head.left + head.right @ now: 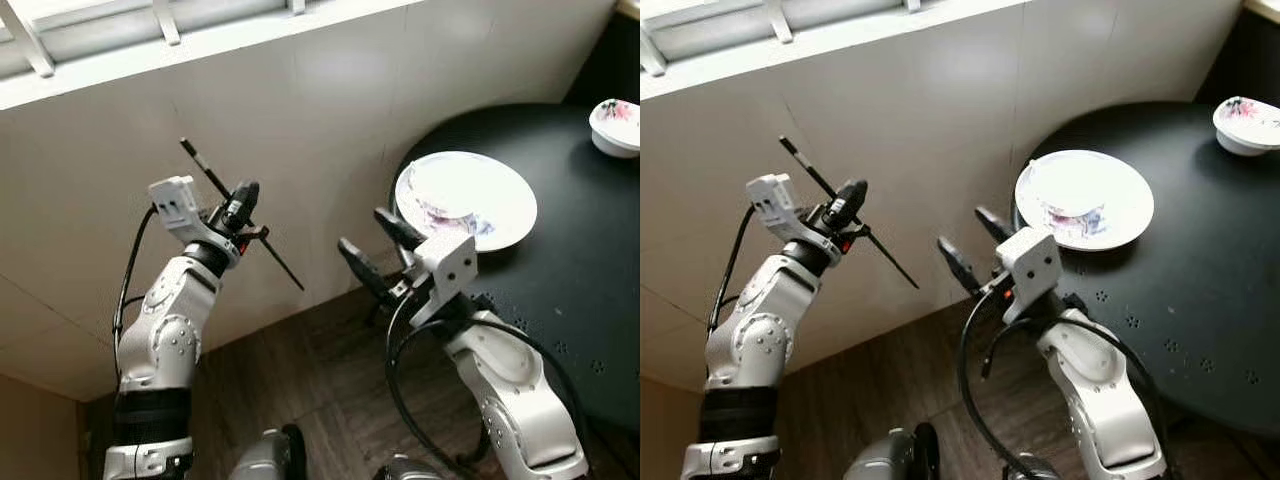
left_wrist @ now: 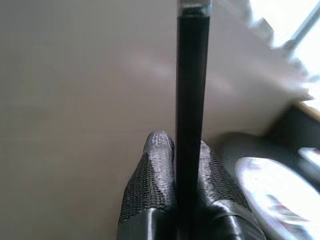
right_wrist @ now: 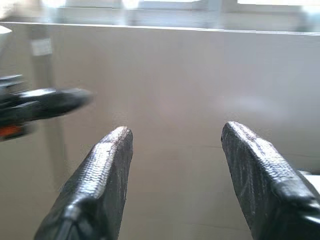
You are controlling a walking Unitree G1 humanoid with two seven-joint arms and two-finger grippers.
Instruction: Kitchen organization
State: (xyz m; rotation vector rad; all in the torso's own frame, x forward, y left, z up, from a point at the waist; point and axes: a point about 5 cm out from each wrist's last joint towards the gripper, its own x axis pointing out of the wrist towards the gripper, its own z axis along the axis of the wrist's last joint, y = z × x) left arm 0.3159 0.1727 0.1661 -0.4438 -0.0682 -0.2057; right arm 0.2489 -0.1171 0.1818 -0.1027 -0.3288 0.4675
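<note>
Clamping a thin black stick (image 1: pixel 243 215), perhaps a chopstick, the left gripper (image 1: pixel 240 210) is raised before the pale wall (image 1: pixel 330 120), its fingers (image 2: pixel 150 170) shut tight at the stick's middle. The stick's long axis runs diagonally, upper end toward the window ledge (image 1: pixel 200 45), lower end pointing down toward the right gripper (image 1: pixel 375 245). That gripper hangs empty, jaws spread wide, just beside the round black table (image 1: pixel 560 300). Beyond it sits a white patterned plate (image 1: pixel 465 200), and farther off a small bowl (image 1: pixel 615 125). The right arm is nearer the plate; the stick lies well left of it.
</note>
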